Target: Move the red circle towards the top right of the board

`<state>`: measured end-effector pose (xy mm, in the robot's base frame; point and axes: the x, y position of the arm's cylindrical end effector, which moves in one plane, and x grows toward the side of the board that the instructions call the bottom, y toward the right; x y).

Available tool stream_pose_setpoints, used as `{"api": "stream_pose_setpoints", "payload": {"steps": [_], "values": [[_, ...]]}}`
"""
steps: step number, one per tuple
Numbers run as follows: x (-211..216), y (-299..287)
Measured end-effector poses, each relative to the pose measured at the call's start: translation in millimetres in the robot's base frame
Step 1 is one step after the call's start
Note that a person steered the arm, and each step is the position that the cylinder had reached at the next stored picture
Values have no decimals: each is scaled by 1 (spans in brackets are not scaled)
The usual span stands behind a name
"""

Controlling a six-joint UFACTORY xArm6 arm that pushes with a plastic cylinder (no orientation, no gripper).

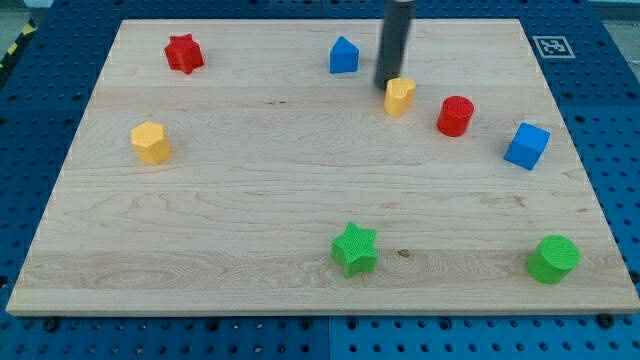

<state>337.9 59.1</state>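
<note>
The red circle [455,116] is a short red cylinder on the wooden board [250,220], right of centre in the upper half. My tip [385,84] is at the lower end of the dark rod, which comes down from the view's top. The tip stands just left of and above a small yellow block [399,96], close to or touching it. The red circle is about 70 px to the tip's right and a little lower, apart from the tip.
A blue house-shaped block [343,55] lies left of the rod. A blue cube [526,146] is right of the red circle. A red star [184,53], a yellow hexagon [151,142], a green star [355,249] and a green cylinder [553,259] lie elsewhere.
</note>
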Motion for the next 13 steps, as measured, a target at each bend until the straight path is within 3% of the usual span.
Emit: {"api": "stream_pose_setpoints", "payload": {"steps": [2,3,4,6,7,8,9,11,13], "values": [[5,23],[42,-22],[68,-19],[69,73],[85,72],[68,108],[16,130],[24,128],[-22,142]]}}
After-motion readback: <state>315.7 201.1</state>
